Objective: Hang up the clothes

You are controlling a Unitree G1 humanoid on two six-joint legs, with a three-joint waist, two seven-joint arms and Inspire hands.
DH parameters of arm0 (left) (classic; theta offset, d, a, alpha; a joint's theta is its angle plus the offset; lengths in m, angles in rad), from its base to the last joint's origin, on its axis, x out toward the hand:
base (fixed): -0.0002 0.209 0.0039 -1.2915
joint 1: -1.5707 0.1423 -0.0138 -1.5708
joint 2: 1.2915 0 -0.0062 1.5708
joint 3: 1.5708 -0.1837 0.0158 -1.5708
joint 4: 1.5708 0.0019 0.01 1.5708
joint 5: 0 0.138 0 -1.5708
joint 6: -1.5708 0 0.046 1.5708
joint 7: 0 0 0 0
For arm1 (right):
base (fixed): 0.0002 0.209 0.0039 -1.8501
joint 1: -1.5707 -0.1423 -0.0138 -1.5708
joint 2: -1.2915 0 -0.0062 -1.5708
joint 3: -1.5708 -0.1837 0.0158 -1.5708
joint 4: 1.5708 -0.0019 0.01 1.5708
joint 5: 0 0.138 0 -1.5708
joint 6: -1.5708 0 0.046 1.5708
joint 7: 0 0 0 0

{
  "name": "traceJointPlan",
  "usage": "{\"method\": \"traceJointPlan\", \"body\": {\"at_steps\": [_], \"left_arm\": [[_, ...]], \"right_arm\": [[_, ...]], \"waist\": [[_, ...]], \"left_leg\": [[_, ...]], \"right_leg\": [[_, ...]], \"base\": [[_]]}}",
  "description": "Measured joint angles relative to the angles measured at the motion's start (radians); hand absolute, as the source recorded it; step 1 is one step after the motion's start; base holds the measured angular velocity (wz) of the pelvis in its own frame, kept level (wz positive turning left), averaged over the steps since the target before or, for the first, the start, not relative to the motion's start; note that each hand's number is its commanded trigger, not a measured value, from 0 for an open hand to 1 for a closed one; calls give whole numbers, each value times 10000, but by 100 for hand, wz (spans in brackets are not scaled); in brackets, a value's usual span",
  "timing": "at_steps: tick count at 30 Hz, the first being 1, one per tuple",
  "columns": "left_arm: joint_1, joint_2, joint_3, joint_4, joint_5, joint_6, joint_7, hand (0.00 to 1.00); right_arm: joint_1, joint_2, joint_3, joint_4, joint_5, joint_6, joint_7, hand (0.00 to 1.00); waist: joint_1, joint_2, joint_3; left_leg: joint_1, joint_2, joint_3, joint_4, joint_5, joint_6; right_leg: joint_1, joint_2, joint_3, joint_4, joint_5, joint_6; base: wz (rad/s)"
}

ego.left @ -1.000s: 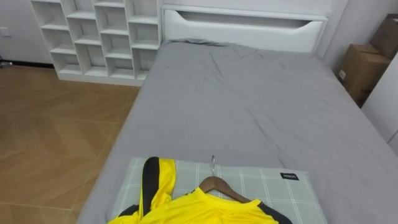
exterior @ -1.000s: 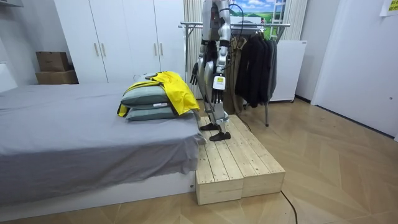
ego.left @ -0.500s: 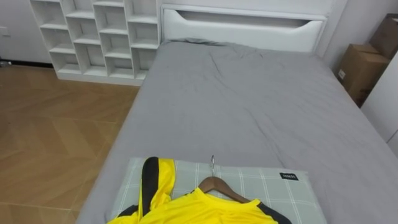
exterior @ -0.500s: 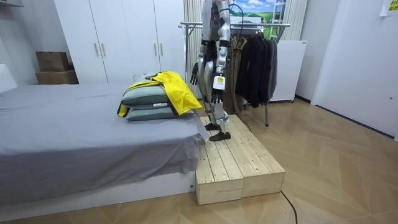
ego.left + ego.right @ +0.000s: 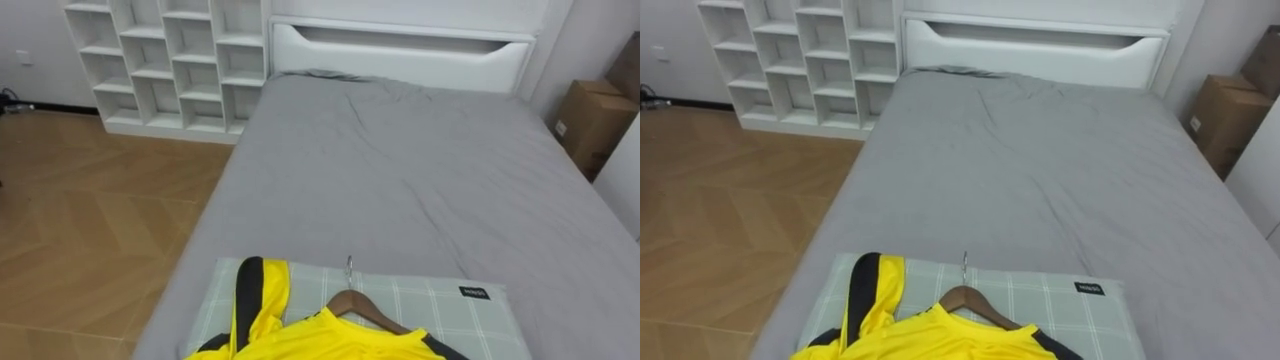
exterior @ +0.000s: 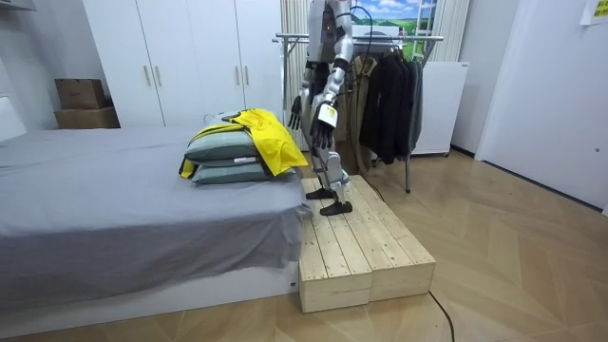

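On near pillow (image 5: 450,320): yellow shirt (image 5: 330,342) on wooden hanger (image 5: 375,308). Probably light, limp, slippery; hanger stiff, so best grabbed near hook (image 5: 349,268). State of left hand (image 6: 319,135) and right hand (image 6: 295,114): cannot tell.

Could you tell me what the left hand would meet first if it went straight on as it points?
Probably the yellow shirt hanging off the pillows, below and ahead of the left hand; depth is unclear.

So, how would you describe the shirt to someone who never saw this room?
At the foot of the grey bed lie green checked pillows. On them lies the shirt, on a wooden hanger. It alone is bright yellow, with black stripes.
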Motion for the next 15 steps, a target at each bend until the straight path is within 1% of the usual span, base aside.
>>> {"method": "traceJointPlan", "body": {"at_steps": [2, 4, 5, 7, 8, 10, 12, 14, 15], "left_arm": [[96, 13, 19, -392, 101, -36, 324, 0], [218, 13, 24, -1357, 464, -76, 791, 0], [220, 20, 23, -1533, 565, -156, 952, 0], [201, 67, -2, -1958, 934, -565, 1556, 0], [201, 70, -3, -2066, 1042, -592, 1667, 0], [147, 86, -22, -2200, 1539, -764, 2089, 0], [129, 96, -1, -2270, 1969, -792, 2373, 0], [134, 99, -19, -2544, 2331, -792, 2646, 0], [162, 100, -23, -2877, 2591, -789, 2804, 0]], "right_arm": [[22, -35, -62, 2, -149, -74, -69, 0], [36, -39, -275, 2, -493, -124, -252, 0], [33, -40, -288, 1, -558, -160, -291, 0], [71, -38, -298, -88, -713, -295, -390, 0], [117, -39, -300, -160, -722, -303, -398, 0], [176, -57, -300, -199, -722, -337, -392, 0], [180, -66, -302, -204, -729, -336, -383, 0], [178, -70, -319, -203, -710, -307, -377, 0], [175, -73, -340, -206, -723, -288, -375, 0]], "waist": [[-8, 28, -5], [3, 8, -10], [11, 4, -13], [5, 2, -18], [-3, 1, -19], [-20, -5, -22], [-22, -12, -32], [-33, -14, -35], [-32, -9, -40]], "left_leg": [[1, -2, -43, 54, 1, 1], [-9, -10, -132, 60, 6, -1], [-3, -12, -133, 61, 8, -2], [31, -22, -138, 60, 25, -5], [34, -25, -166, 59, 26, -4], [39, -40, -192, 50, 27, -3], [-2, -50, -216, 19, 25, -3], [-32, -54, -239, 9, 25, -3], [-39, -57, -265, 25, 25, -2]], "right_leg": [[19, -9, -70, -1, -2, 3], [17, -20, -75, -1, -4, 6], [24, -23, -75, -1, -7, 10], [61, -31, -63, -2, -9, 15], [66, -33, -61, -1, -10, 15], [61, -38, -55, -1, -12, 17], [30, -37, -62, -2, -12, 17], [5, -38, -61, -2, -12, 17], [7, -39, -77, 8, -12, 17]], "base": [[8], [10], [0], [0], [0], [0], [0], [3], [7]]}}
